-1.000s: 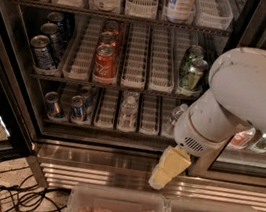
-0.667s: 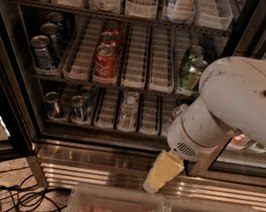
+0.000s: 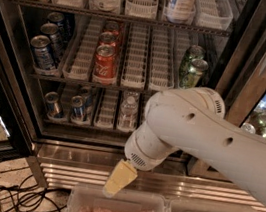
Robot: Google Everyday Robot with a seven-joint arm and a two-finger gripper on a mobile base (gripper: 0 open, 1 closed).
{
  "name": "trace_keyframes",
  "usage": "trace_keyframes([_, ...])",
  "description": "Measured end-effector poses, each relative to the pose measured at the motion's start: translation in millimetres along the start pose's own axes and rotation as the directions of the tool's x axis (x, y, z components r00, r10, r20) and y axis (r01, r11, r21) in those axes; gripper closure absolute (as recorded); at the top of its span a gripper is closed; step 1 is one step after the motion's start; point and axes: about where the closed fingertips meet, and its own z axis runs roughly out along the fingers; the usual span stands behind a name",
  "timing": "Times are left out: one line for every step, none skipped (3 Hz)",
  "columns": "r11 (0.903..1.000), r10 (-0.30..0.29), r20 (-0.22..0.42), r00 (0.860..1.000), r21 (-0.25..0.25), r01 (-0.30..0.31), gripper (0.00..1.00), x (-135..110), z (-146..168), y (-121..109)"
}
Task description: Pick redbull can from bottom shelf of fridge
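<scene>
Shifted left, cream wedge-shaped jaws hang before ribbed steel fridge base (image 3: 76,172).

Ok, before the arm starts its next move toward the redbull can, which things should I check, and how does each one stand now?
1. Bottom shelf in view, nothing in front of its left lanes: ok.
2. Redbull can upright in its lane: ok.
3. Claw at the can's height: not ok. It hangs lower, in front of the steel base.
4. Claw lined up with the can: not ok. It sits to the right of it in the picture.
5. Room beside the can: cannot tell. A second can stands in the next lane to the left.
</scene>
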Motion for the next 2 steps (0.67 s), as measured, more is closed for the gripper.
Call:
trace_keyframes([0.9951,0.037,0.007,0.999,-0.092,-0.036,0.00,-13.0,38.1,7.4])
trace_keyframes([0.9943,0.047,0.014,0.999,-0.097,-0.046,0.00,-14.4,41.7,10.4])
